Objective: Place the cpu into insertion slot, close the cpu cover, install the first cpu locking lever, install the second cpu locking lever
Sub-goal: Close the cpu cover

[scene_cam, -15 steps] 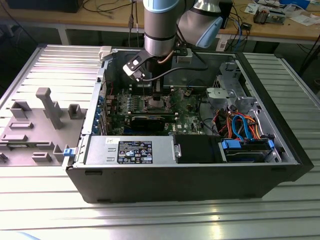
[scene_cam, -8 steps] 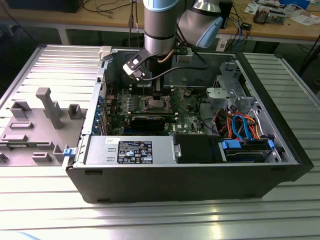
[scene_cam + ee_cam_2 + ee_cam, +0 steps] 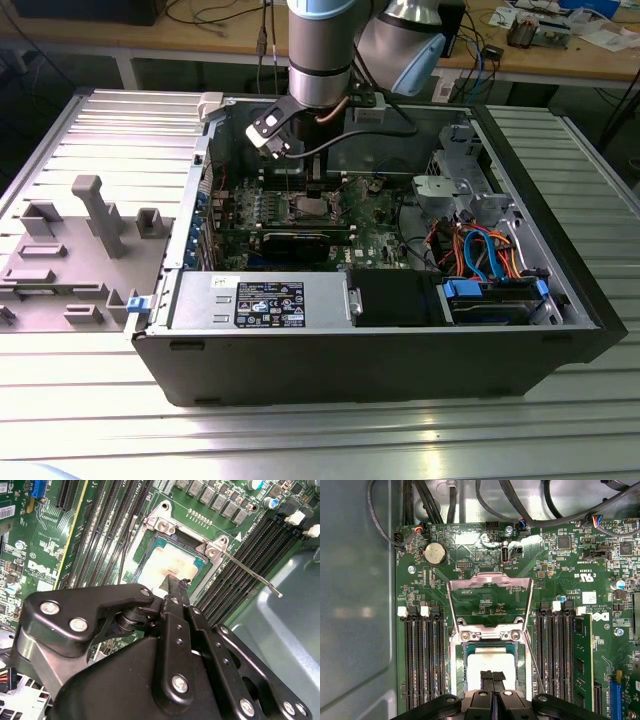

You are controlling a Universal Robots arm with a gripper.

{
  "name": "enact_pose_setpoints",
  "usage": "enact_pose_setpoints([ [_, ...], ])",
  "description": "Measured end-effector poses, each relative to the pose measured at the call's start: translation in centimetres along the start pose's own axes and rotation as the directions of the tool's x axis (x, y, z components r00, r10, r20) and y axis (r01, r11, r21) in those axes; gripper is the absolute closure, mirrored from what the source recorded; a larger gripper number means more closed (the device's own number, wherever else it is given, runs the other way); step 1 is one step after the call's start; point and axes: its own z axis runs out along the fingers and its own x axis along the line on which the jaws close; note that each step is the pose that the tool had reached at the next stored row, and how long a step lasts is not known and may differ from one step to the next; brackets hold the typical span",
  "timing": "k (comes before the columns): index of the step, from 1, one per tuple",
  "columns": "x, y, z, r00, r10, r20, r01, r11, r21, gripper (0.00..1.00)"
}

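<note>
The cpu [image 3: 490, 659] lies flat in the insertion slot [image 3: 457, 665] of the green motherboard, its pale metal top facing up; in the second wrist view the cpu [image 3: 167, 562] is smeared with paste. The cpu cover [image 3: 490, 581] stands swung open beside the slot, with the board visible through its window. Both locking levers are raised: one thin rod [image 3: 250, 572] ends in a hook, the other lever [image 3: 451, 612] runs along the cover's opposite side. My gripper [image 3: 493, 676] hangs just over the cpu's near edge, fingers shut together with nothing between them. In the exterior view the gripper [image 3: 308, 188] is above the slot [image 3: 308, 208].
Black memory slots [image 3: 425, 660] flank the socket on both sides. A long black card [image 3: 300, 240] lies in front of the socket. A power supply [image 3: 262, 300], a drive cage [image 3: 455, 190] and coloured cables [image 3: 480, 250] crowd the case. A grey fixture tray [image 3: 70, 250] sits at the exterior view's left.
</note>
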Motion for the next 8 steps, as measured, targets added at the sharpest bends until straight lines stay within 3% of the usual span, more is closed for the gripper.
enact_pose_setpoints([
  [8,0.00,0.00,-0.03,1.0000,0.000,0.0000,0.000,1.0000,0.0000,0.89],
])
